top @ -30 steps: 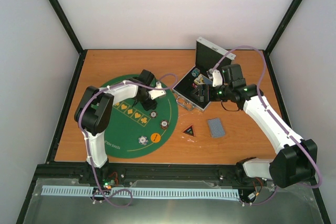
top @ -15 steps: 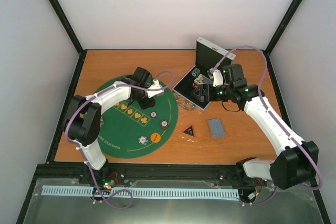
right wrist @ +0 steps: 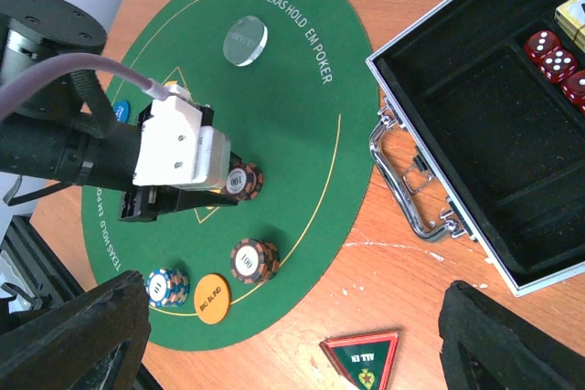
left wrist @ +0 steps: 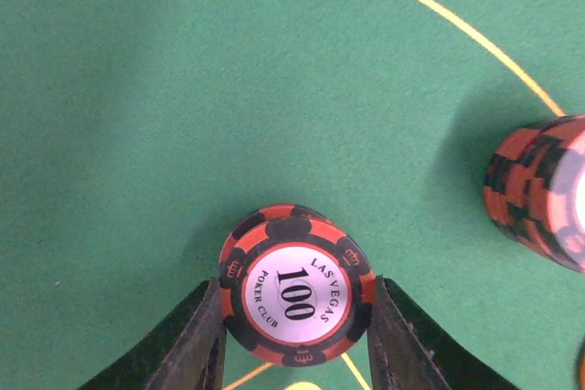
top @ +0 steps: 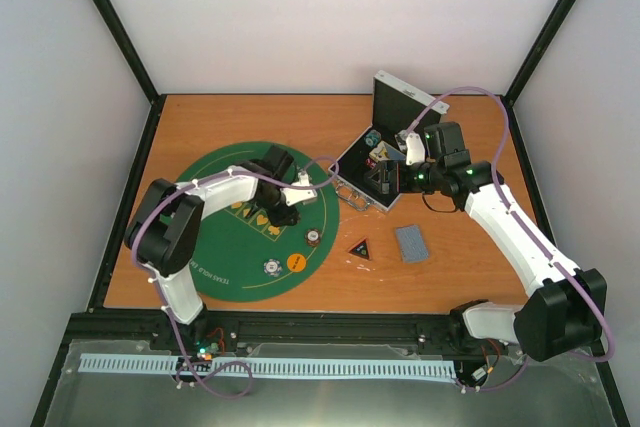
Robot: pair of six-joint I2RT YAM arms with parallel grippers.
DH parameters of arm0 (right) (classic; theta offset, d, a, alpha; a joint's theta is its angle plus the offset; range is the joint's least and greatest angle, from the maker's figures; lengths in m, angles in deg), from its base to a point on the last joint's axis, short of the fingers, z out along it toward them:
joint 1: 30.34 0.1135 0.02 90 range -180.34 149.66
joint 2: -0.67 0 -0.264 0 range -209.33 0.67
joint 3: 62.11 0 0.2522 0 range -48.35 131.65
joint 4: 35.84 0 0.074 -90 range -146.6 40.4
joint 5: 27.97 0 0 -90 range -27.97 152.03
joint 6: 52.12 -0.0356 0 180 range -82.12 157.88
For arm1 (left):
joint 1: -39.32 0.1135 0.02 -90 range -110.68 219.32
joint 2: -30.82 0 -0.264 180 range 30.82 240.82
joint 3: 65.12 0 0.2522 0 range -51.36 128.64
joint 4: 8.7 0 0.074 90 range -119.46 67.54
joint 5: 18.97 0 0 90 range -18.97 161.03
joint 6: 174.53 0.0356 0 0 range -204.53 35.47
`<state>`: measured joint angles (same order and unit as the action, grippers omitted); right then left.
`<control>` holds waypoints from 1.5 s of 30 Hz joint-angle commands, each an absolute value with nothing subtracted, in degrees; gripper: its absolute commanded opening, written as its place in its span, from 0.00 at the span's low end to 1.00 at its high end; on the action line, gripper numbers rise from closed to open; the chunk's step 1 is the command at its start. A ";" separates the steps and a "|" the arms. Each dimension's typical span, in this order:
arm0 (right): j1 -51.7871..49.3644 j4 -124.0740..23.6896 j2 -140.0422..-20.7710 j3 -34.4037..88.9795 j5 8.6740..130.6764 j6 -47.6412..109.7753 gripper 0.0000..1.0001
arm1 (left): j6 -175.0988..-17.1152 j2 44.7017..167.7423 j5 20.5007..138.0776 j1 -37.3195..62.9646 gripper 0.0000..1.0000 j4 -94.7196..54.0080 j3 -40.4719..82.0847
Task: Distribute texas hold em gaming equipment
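**Top view.** The left fingers [top: 285,213] are lowered onto the green mat [top: 215,267]. The right fingers [top: 388,179] hover over the open case [top: 350,162]. The triangular marker [top: 362,247] and the cards [top: 411,243] lie on the counter [top: 200,117], toward the bases from the right fingers.

**Left wrist view.** The left fingers pinch the red chip stack [left wrist: 297,288], one against each side. The stack appears to rest on the felt. A second red stack [left wrist: 544,194] stands to their right, apart.

**Right wrist view.** The right fingers [right wrist: 73,340] are spread wide with nothing between them. The clear disc [right wrist: 245,40] and the orange disc [right wrist: 211,298] lie on the mat.

**Caution.** The grip probably holds only the upper chips. A lift could shed the lower ones, and a sideways drag could shear the stack or knock its neighbour.
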<state>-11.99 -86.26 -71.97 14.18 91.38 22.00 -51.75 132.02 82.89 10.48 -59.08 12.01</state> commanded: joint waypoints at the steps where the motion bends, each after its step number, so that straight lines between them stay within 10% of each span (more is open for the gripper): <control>1: -12.50 -86.32 -70.89 14.40 91.83 22.20 0.85 | -50.13 134.92 82.46 10.23 0.33 -57.04 12.17; 17: -12.58 -86.33 -70.61 13.78 91.89 22.33 0.86 | -49.86 134.35 83.05 10.25 0.72 -56.34 11.04; 26: -12.58 -86.31 -70.34 13.52 91.75 22.51 0.86 | -50.51 136.36 84.26 10.24 0.49 -55.14 10.74; 37: -12.71 -86.31 -70.30 13.60 91.92 22.67 0.86 | -50.19 136.77 83.97 9.98 0.48 -54.01 9.32; 45: -12.85 -86.46 -70.15 13.74 91.67 22.77 0.86 | -50.19 134.33 84.53 9.97 0.07 -54.87 9.39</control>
<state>-12.30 -86.48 -71.46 14.15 91.33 22.22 -50.31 134.67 83.39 10.39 -53.44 10.00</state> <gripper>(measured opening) 0.857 0.407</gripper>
